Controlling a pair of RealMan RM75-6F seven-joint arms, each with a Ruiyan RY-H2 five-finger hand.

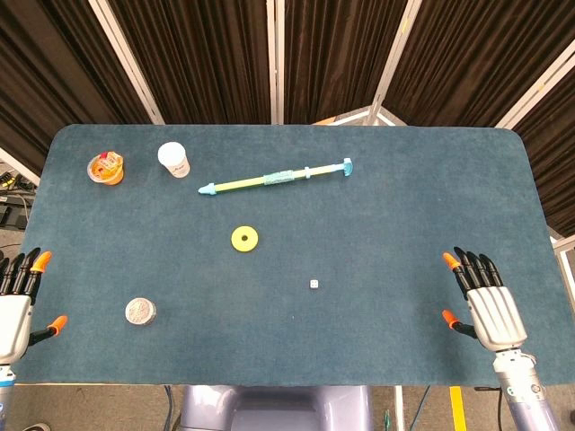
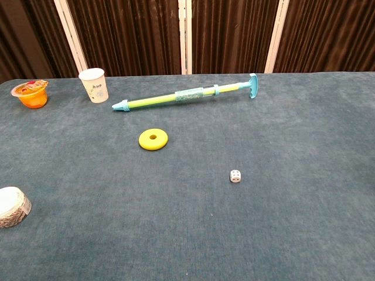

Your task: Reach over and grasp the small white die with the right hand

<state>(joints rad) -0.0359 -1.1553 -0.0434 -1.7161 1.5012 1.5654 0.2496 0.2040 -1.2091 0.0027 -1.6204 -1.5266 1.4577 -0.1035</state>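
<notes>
Right hand (image 1: pixel 490 305) at counter (image 1: pixel 404 197) near-right edge, fingers spread, released; white die (image 1: pixel 314 284) well apart, left. Left hand (image 1: pixel 16 310) seemingly released too.

The left hand (image 1: pixel 13 310) is cut off by the left edge of the head view. The round tin (image 2: pixel 13 206) is cut off by the left edge of the chest view. The die (image 1: pixel 314 284) is too small in the head view to read its pips.
</notes>
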